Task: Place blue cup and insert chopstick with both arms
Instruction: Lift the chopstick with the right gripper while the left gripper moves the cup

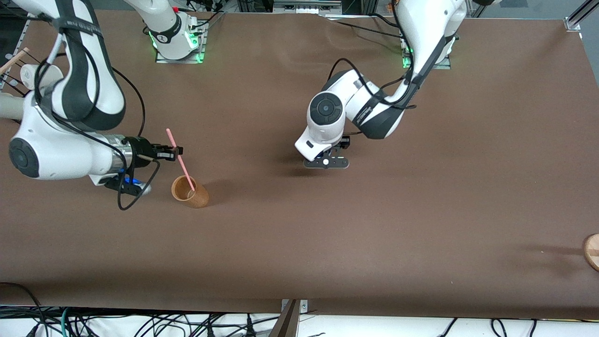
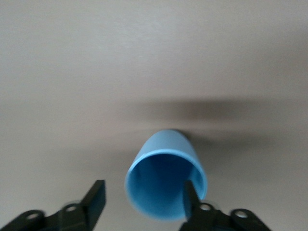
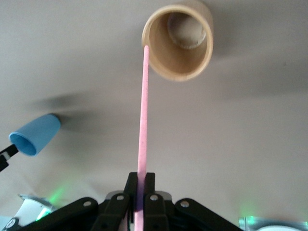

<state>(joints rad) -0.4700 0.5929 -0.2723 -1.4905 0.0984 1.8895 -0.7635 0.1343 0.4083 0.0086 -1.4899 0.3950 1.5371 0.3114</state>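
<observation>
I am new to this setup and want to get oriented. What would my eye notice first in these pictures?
First, the pink chopstick, pinched in the right gripper, slanting down with its lower end at the mouth of the brown cup toward the right arm's end of the table. Next, the left gripper low over the table's middle, its jaws spread above the blue cup, as its wrist view shows.

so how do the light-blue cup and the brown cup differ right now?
The light-blue plastic cup has the open jaws of the left gripper above it; the brown wooden-looking cup stands free on the table. The pink chopstick, held by the right gripper, points at the brown one. Both are handleless tumblers.
</observation>
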